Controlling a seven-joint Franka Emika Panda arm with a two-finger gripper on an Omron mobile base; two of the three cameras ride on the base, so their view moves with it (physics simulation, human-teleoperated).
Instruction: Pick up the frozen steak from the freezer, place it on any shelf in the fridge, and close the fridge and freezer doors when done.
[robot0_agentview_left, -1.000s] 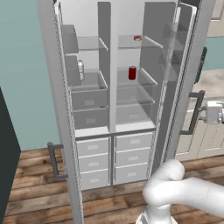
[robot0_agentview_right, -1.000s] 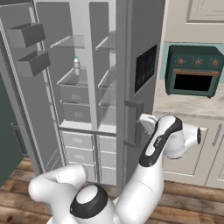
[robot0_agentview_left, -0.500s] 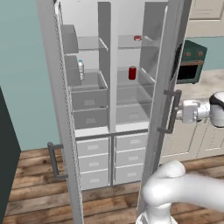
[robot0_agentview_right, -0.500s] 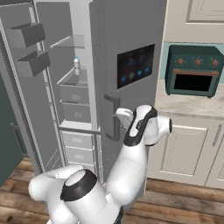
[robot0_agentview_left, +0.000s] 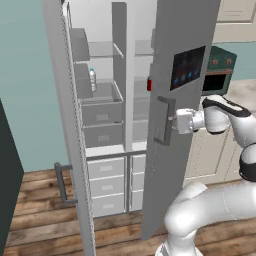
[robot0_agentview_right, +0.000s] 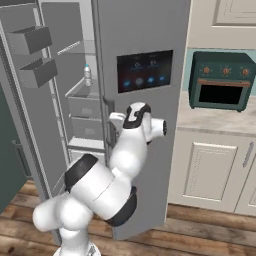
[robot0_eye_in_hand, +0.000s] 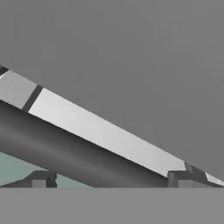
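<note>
The gripper (robot0_agentview_left: 175, 122) sat at the centre-right of the left base view, pressed against the vertical bar handle (robot0_agentview_left: 165, 120) of the fridge door (robot0_agentview_left: 185, 35), the wide grey one with the dark touchscreen panel (robot0_agentview_left: 188, 67). That contact looked deliberate: the handle is the natural place to push the door shut. In the hand view the dark bar (robot0_eye_in_hand: 78, 153) crossed the lower frame diagonally, just above the two fingertips (robot0_eye_in_hand: 41, 179), which stood wide apart at the bottom corners, so the gripper appeared spread and empty, not clamped on the bar.

The fridge door stood partly swung in, hiding most of the fridge interior. The frozen steak could not be made out; a small red patch (robot0_agentview_left: 149, 84) at the door's edge, mid-frame, was too little to identify. That the gripper held nothing and was working a door suggested the steak was already on a shelf.

The freezer door (robot0_agentview_left: 65, 100) stood wide open on the left of the frame, its bins and a clear bottle (robot0_agentview_left: 92, 79) exposed, so closing it remained to do.
</note>
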